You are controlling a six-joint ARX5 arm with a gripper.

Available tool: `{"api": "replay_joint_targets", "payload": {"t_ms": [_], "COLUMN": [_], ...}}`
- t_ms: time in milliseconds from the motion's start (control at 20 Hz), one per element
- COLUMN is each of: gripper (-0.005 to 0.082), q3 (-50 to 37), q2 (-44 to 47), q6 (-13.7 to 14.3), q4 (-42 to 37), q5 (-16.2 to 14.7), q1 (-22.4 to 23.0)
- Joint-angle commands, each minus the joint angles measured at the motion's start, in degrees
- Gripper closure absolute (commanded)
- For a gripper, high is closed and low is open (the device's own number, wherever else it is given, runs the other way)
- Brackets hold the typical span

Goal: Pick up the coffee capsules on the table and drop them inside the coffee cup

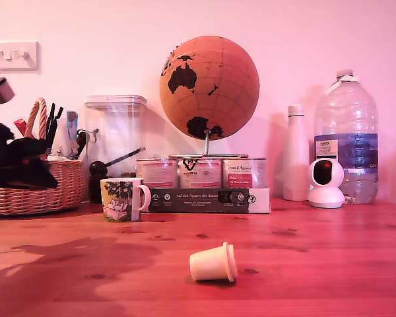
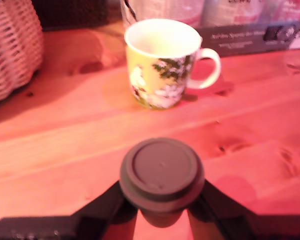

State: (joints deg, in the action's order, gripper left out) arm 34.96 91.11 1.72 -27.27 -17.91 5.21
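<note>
In the wrist view my gripper [image 2: 161, 202] is shut on a dark coffee capsule [image 2: 161, 172], whose round flanged face points at the camera, held above the wooden table. The coffee cup [image 2: 162, 62], white inside with a green-and-yellow print, stands upright a short way beyond the held capsule, its handle toward the tins. In the exterior view the coffee cup [image 1: 122, 199] stands left of centre. A cream-white capsule [image 1: 213, 263] lies on its side near the table's front, well to the cup's right. The gripper itself is seen as a dark shape at the exterior view's left edge, in front of the basket.
A wicker basket [image 1: 33, 188] full of utensils stands at the exterior view's left, close to the cup. Behind the cup are a clear jar [image 1: 115, 132], a black scoop [image 1: 98, 168], three tins [image 1: 201, 173] on a dark box, and a globe [image 1: 209, 87]. A white bottle [image 1: 296, 155], small camera [image 1: 326, 183] and water bottle [image 1: 346, 135] stand at the right.
</note>
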Motion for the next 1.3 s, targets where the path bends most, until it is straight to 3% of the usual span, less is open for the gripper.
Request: {"api": "replay_joint_targets", "payload": {"t_ms": [0,200,650,1250], "gripper": [0.0733,0.0733,0.0733,0.0733], "q3": [2.58,7.61,21.31,33.11], "q2": [-0.11,-0.11,-0.07,1.84], "q6": [0.35,2.01,3.63,4.94], "q4": [2.71,8.92,29.64,41.77], "q5": [0.07,2.36,3.72,5.6], "q1": [1.03,3.17,4.98,5.09]}}
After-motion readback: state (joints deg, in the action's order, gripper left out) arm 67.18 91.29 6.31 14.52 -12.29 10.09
